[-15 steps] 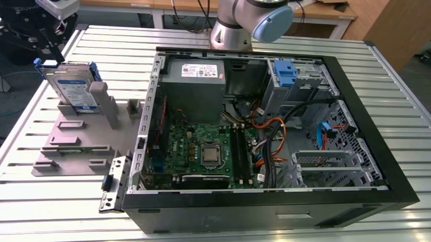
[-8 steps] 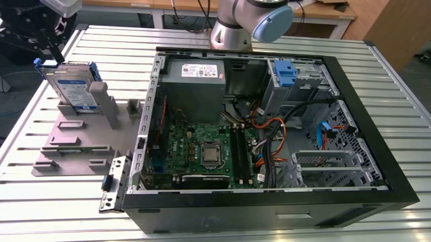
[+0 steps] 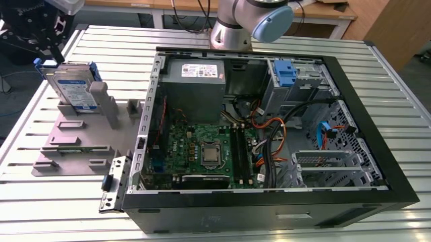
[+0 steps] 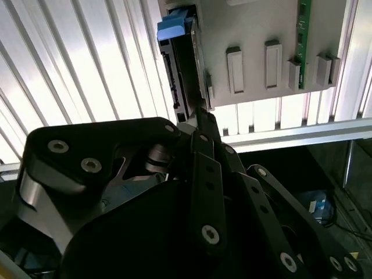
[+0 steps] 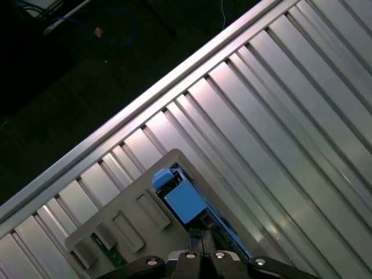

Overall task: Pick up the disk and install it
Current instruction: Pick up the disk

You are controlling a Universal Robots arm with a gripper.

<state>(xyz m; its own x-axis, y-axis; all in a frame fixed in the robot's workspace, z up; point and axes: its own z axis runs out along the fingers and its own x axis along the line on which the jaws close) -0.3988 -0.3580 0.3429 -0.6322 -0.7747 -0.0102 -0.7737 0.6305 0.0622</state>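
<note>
1. At the exterior view's far left, your gripper [image 3: 55, 51] hangs at the top edge of the disk [image 3: 70, 83]. You cannot tell whether it is clamped on the disk or loose.
2. Just below, the disk stands upright on edge at the back of the grey stand [image 3: 74, 138], with its blue bracket [image 5: 183, 200] uppermost.
3. Further to the exterior view's right, the open computer case [image 3: 269, 200] lies on the slatted table [image 3: 411, 126], well apart from the disk.

Exterior view: even light, soft shadows inside case [image 3: 269, 212]. Second wrist view: worktop [image 4: 70, 70] slats blown out at 10 o'clock, 6 o'clock in shadow. First wrist view: floor [image 5: 70, 87] dim at 10 o'clock.
</note>
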